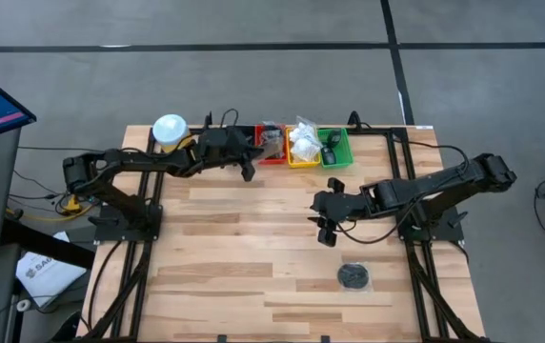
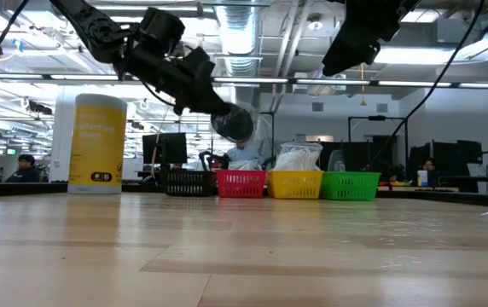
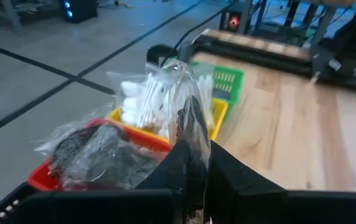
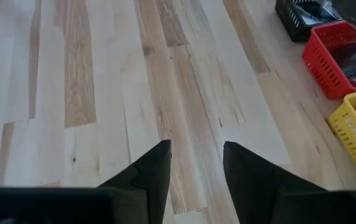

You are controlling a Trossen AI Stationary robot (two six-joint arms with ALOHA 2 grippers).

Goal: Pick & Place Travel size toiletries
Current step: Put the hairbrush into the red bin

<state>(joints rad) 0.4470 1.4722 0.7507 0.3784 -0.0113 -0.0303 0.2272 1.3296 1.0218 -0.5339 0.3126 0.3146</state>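
High view shows the pale wooden plank counter (image 1: 253, 257) with a tall yellow canister with a white lid (image 1: 170, 130) at its far edge, beside a row of small plastic baskets: black (image 2: 186, 182), red (image 1: 272, 145), yellow (image 1: 302, 147) and green (image 1: 335, 149). The left claw (image 1: 247, 171) hangs just in front of the red basket, clamped on a flat round black disc in clear wrap (image 3: 189, 127), held edge-on with its long axis upright. The right claw (image 4: 195, 163), fingers apart, hovers over bare planks mid-counter. Another wrapped black disc (image 1: 353, 276) lies flat near the front, right of centre.
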